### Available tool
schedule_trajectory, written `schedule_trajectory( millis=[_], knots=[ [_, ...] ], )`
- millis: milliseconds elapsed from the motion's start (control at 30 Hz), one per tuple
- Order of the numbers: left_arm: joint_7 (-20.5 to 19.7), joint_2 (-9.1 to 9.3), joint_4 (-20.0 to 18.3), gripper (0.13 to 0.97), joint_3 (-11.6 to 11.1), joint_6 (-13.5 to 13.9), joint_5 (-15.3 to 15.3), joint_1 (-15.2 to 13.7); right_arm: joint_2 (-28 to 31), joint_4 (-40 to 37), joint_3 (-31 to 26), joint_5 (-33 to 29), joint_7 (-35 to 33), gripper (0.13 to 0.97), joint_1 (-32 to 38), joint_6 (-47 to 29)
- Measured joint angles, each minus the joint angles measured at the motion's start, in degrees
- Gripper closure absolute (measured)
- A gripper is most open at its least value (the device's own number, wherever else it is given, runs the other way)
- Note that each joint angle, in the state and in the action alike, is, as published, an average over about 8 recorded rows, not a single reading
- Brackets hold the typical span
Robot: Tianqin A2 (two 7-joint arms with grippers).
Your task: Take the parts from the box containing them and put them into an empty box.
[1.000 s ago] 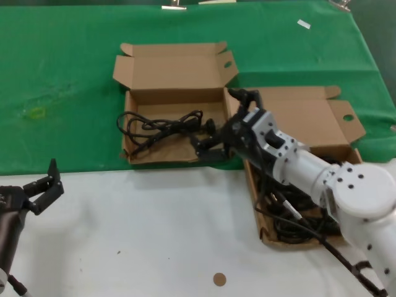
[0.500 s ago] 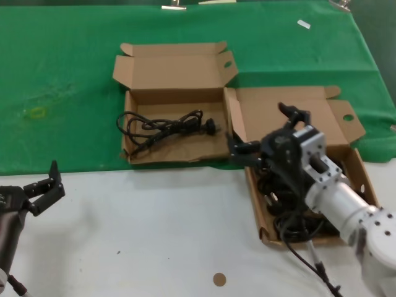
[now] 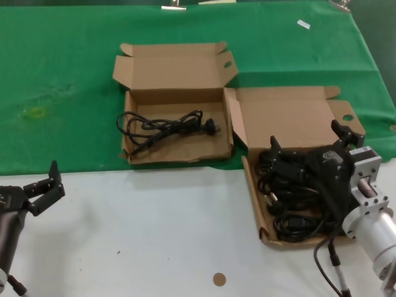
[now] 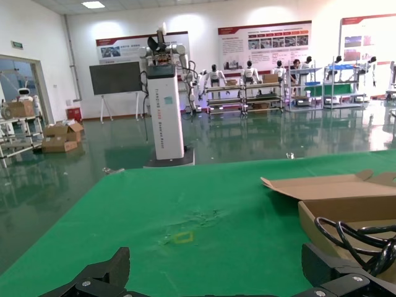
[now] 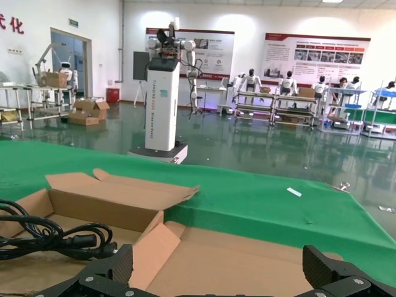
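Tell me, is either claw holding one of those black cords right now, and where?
No. The right claw is open over the pile of cords in the right box, gripping nothing. The left claw waits open over the white table.

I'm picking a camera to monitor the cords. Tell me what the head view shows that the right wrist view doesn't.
Only the head view shows the heap of thin black power cords in the right-hand shallow brown cardboard box, the open right gripper above it, and the open left gripper idle over the white tabletop.

Of the two, only the right wrist view shows the hall with a white robot tower.

Both show the single black cord in the left-hand cardboard box.
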Motion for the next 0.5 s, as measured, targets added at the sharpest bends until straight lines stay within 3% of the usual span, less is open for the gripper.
schedule_trajectory(
  millis=[500],
  knots=[
    [0.0, 0.0, 0.0, 0.132, 0.0, 0.0, 0.0, 0.0, 0.1, 0.6, 0.3, 0.3, 0.1, 0.129, -0.7, 0.5]
  ],
)
